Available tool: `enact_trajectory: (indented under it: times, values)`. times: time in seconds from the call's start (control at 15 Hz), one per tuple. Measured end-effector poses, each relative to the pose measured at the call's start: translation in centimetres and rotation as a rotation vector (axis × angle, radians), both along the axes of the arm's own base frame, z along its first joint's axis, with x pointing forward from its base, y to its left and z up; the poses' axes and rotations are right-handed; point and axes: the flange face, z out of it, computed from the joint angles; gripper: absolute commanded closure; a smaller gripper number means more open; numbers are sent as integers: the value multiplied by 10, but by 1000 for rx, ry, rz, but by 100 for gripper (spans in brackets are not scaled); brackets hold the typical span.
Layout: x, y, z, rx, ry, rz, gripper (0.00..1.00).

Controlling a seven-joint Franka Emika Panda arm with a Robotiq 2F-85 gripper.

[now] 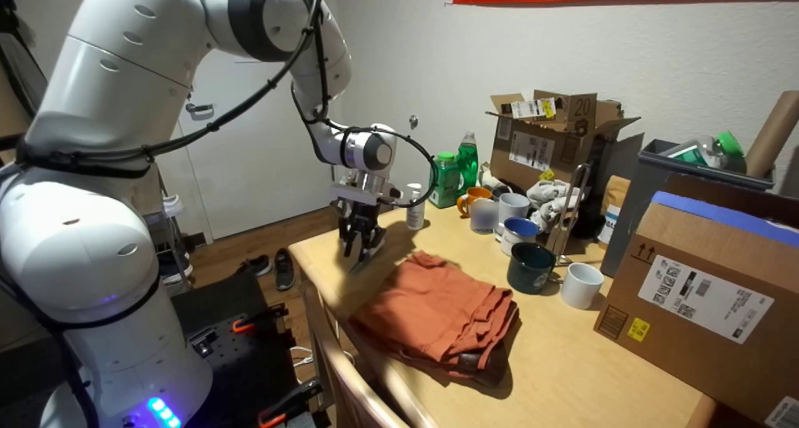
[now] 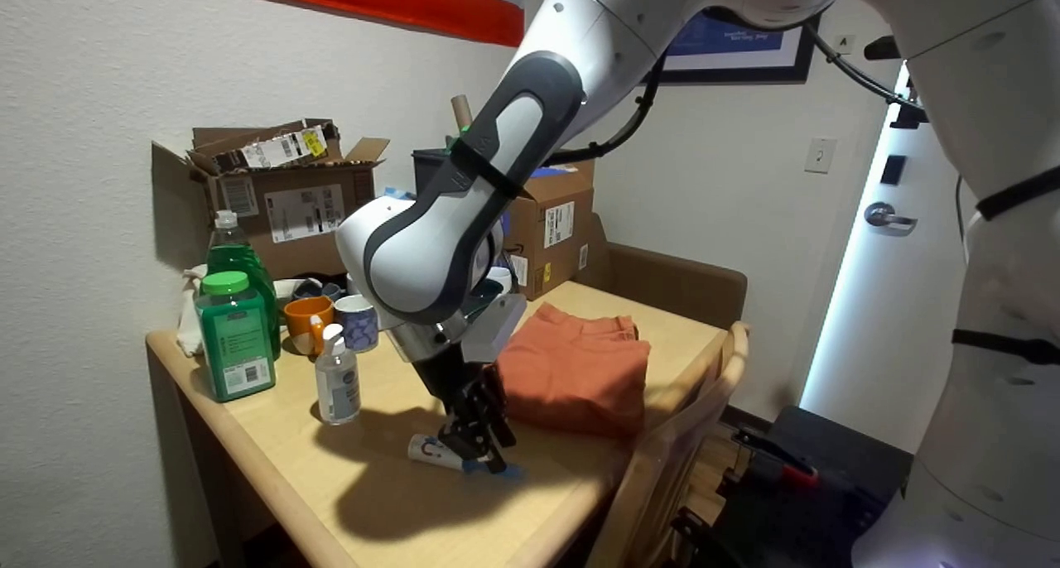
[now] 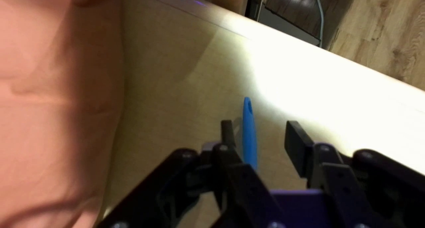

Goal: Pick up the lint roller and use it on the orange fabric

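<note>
The lint roller lies on the table, with a white roll (image 2: 432, 452) and a blue handle (image 2: 507, 471) in an exterior view. In the wrist view its blue handle (image 3: 249, 135) shows between the fingers, nearer the left one; the roll is hidden there. In an exterior view it is mostly hidden behind the gripper (image 1: 362, 244). My gripper (image 3: 260, 128) is open and empty, pointing down over the handle; it also shows in an exterior view (image 2: 487, 452). The orange fabric (image 1: 437, 309) lies folded beside the gripper, also in an exterior view (image 2: 571, 369) and the wrist view (image 3: 56, 115).
A small clear bottle (image 2: 338, 377) stands near the roller. Green bottles (image 2: 236, 336), several mugs (image 1: 530, 267) and cardboard boxes (image 1: 693, 291) stand along the back and far end. A wooden chair (image 1: 349, 372) stands against the table edge (image 3: 282, 42).
</note>
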Motion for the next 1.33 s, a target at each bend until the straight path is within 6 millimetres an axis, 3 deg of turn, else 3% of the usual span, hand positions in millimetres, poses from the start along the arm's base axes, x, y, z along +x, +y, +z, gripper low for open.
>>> enact_trajectory:
  times: [0.2,0.8,1.33]
  values:
    - [2,-1,1,-6,2,2,0]
    - [-4,0,28,-15,-32,22,0]
    - [-6,-1,28,-16,-31,23,0]
